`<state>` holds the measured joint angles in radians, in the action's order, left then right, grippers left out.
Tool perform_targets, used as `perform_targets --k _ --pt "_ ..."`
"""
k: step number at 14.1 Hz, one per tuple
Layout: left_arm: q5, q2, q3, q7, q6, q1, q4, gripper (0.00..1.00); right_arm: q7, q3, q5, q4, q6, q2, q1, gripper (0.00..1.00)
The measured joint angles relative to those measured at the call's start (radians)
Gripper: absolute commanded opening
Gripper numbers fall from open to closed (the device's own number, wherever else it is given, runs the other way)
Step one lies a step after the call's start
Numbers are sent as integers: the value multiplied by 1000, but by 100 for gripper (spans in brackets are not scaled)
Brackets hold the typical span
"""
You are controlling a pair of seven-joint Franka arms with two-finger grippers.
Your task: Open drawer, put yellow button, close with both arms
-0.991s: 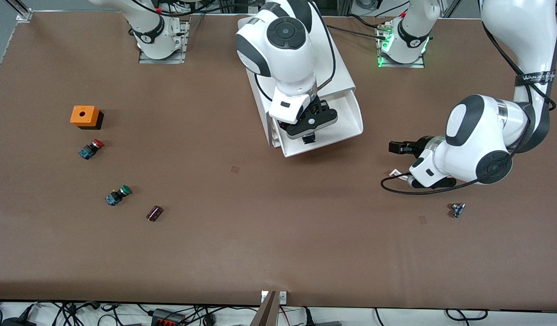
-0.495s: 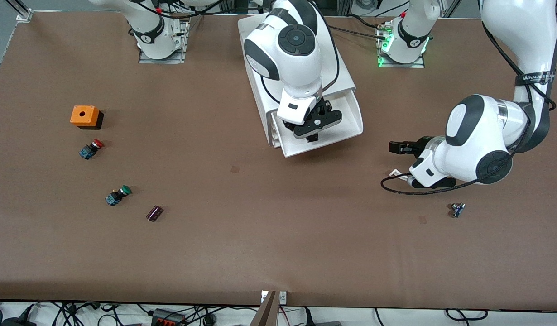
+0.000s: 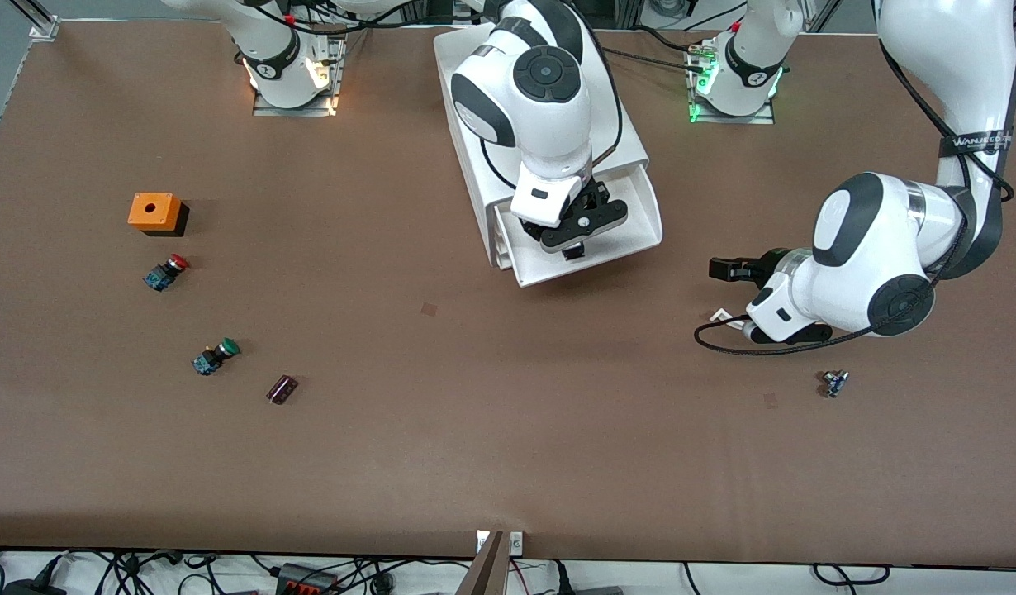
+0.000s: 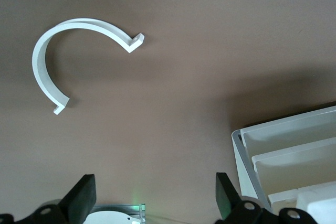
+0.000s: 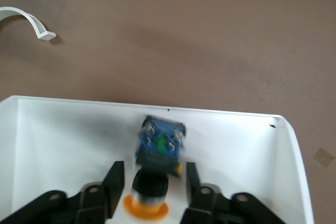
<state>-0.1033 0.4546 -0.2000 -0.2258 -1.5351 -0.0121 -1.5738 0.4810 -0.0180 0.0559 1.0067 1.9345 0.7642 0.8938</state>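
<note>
The white cabinet stands at the table's back middle with its top drawer pulled open. My right gripper hangs over the open drawer. In the right wrist view the yellow button shows blurred inside the drawer, its orange cap toward the camera. The right gripper is open, with a gap between the button and each finger. My left gripper waits high over the table toward the left arm's end. It is open and empty in the left wrist view.
An orange box, a red-capped switch, a green-capped switch and a dark cylinder lie toward the right arm's end. A small part lies near the left arm. A white curved strip lies beside the cabinet.
My right arm has shifted a little toward the cabinet and the left arm's end, so its gripper sits deeper over the open drawer. The left arm has not moved.
</note>
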Motion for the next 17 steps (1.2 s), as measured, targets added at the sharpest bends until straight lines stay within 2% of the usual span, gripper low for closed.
perform_targets --k 4,8,12,15,17 --pt "0 0 0 0 0 0 0 100 35 -2 0 -13 0 0 0 100" --pt "0 -6 -5 0 -7 1 6 100 49 -25 0 -79 -54 -28 -26 100" --pt "0 -30 -21 -10 -45 5 15 100 47 -36 0 -92 -160 -86 -179 100" --pt "10 -33 -88 -122 -159 24 16 100 34 -37 -1 -92 -222 -101 -307 100" --pt "60 -33 -121 -173 -243 53 16 100 -22 -37 -2 -92 -270 -103 -389 100"
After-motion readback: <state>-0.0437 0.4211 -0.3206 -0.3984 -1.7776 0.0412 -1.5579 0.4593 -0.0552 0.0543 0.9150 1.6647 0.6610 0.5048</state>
